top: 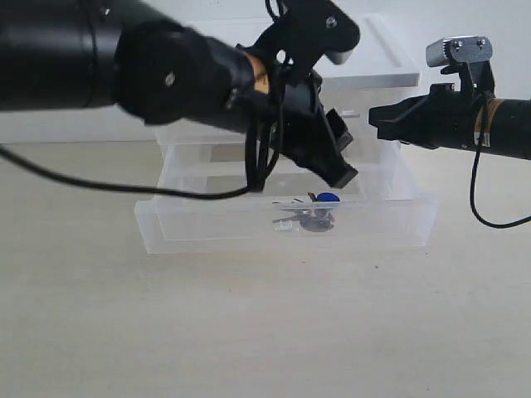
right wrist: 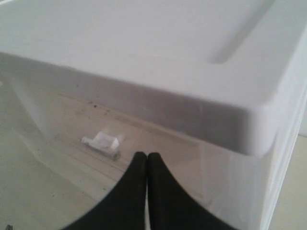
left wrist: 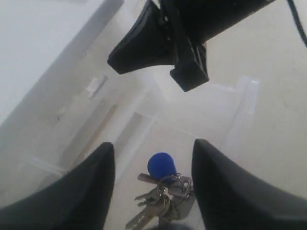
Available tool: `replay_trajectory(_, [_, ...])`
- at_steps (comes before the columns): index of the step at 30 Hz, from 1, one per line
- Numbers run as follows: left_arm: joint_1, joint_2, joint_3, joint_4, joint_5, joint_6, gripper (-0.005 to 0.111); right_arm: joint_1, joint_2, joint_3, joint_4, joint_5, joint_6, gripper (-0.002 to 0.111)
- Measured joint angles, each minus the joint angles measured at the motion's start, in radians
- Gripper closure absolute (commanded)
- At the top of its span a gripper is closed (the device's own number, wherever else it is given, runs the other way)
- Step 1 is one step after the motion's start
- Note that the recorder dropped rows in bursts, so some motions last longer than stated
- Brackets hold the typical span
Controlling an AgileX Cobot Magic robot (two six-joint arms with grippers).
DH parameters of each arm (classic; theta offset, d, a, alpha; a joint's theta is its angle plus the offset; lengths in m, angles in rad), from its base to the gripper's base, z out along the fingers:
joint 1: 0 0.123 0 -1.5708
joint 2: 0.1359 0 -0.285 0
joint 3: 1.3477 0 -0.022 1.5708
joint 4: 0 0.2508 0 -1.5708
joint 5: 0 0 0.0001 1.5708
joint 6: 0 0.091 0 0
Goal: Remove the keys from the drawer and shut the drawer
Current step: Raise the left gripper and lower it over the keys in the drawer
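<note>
**A:** Pale counter all round, and a white-topped unit at the back. Where's the drawer?

**B:** Directly under the left fingers. It's pulled out from the unit, and you can see through its clear front wall.

**A:** And the keys?

**B:** Lying on the drawer floor, well below the left fingers' tips. From the left wrist they sit in the gap between the two fingers, with the blue head farthest from the wrist and the silver blades fanned back toward it.

**A:** Are those fingers holding anything?

**B:** No. They're spread wide with nothing between them. The keys are a good way beneath, and I see no contact.

**A:** What about the right fingers?

**B:** Pressed together tip to tip, holding nothing. They hang off to the side of the left ones, up by the unit's upper part and well above the keys.

**A:** What's ahead of them?

**B:** A small white tab on a clear front, a little beyond their tips. The unit's thick white top edge runs farther on.
</note>
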Motion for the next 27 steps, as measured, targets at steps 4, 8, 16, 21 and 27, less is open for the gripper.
replay_trajectory(4, [0.029,0.133,-0.236,-0.072,0.271,-0.024,0.061,0.000,0.000,0.000,0.000,0.000,0.004,0.108])
replay_trajectory(8, [0.067,0.270,-0.329,-0.095,0.347,-0.030,0.061,0.000,0.000,0.000,0.000,0.000,0.004,0.108])
replay_trajectory(16, [0.076,0.376,-0.345,-0.148,0.295,0.007,0.061,0.000,0.000,0.000,0.000,0.000,0.004,0.108])
replay_trajectory(21, [0.078,0.411,-0.360,-0.150,0.258,0.034,0.061,0.000,0.000,0.000,0.000,0.000,0.004,0.108])
replay_trajectory(27, [0.078,0.426,-0.379,-0.154,0.260,0.061,0.061,0.000,0.000,0.000,0.000,0.000,0.004,0.108])
